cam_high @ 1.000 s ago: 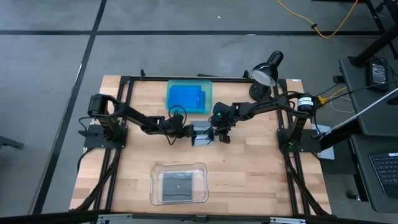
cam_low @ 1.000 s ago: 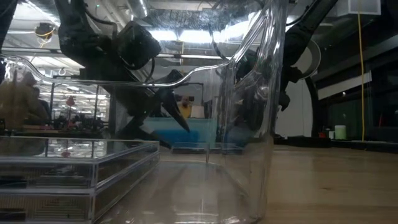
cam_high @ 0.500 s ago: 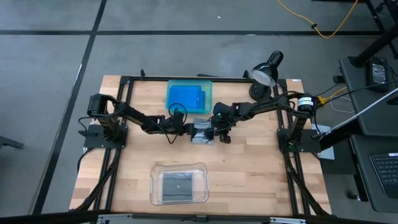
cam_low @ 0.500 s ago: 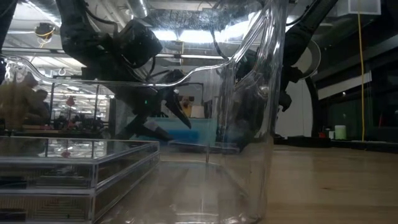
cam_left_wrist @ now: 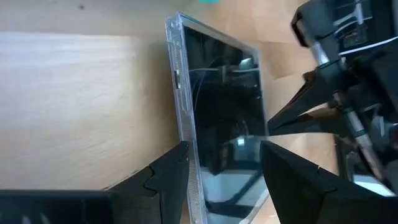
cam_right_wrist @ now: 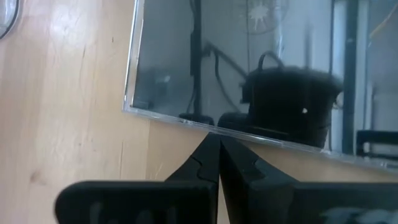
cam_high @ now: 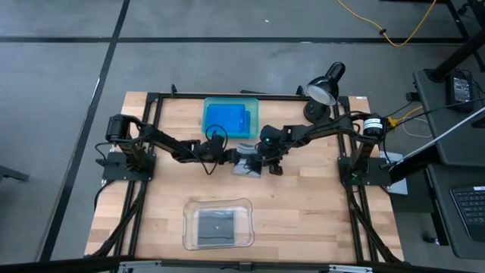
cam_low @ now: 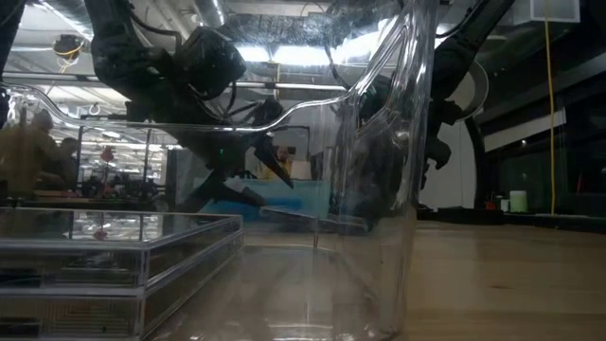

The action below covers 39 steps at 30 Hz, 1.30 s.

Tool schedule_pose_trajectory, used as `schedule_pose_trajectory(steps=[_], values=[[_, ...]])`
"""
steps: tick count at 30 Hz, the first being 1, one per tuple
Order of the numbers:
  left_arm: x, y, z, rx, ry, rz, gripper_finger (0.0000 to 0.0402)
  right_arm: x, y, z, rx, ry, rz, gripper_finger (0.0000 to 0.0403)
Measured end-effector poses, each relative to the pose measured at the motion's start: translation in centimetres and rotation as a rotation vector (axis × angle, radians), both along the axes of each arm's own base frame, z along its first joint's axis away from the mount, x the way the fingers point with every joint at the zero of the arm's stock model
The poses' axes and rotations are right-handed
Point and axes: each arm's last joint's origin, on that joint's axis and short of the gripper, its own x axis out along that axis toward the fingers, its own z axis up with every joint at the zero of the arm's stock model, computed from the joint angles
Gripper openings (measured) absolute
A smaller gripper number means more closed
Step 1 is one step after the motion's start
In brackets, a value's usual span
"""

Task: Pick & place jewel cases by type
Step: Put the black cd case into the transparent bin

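A pale wooden bench (cam_high: 303,205) stands on a grey floor (cam_high: 61,76), with a black lamp (cam_high: 324,83) at its far right. At mid-bench, the left gripper (cam_high: 232,158) straddles the edge of a dark grey jewel case (cam_high: 248,165), jaws apart. The right gripper (cam_high: 265,161), jaws together, meets the case's other edge.
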Motion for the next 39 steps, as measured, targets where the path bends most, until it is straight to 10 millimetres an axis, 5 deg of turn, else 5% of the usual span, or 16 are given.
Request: schedule_pose_trajectory(steps=[6,12,31,39], values=[[0.3,0.1,0.9,0.01,-0.081,0.019,0.0185,-0.2,0.1,-0.1,0.012,0.016,0.007,0.001],[0.9,-0.3,4.2,0.053,-0.268,-0.073,0.0184,0.1,0.0,0.0,0.009,-0.011,0.009,0.001],[0.6,-0.3,1.8,0.011,-0.109,-0.065,0.0181,0.3,0.0,0.1,0.004,-0.026,0.003,0.001],[0.4,-0.3,1.5,0.015,-0.069,-0.048,0.0105,0.3,0.0,0.1,0.006,-0.023,0.004,0.001]])
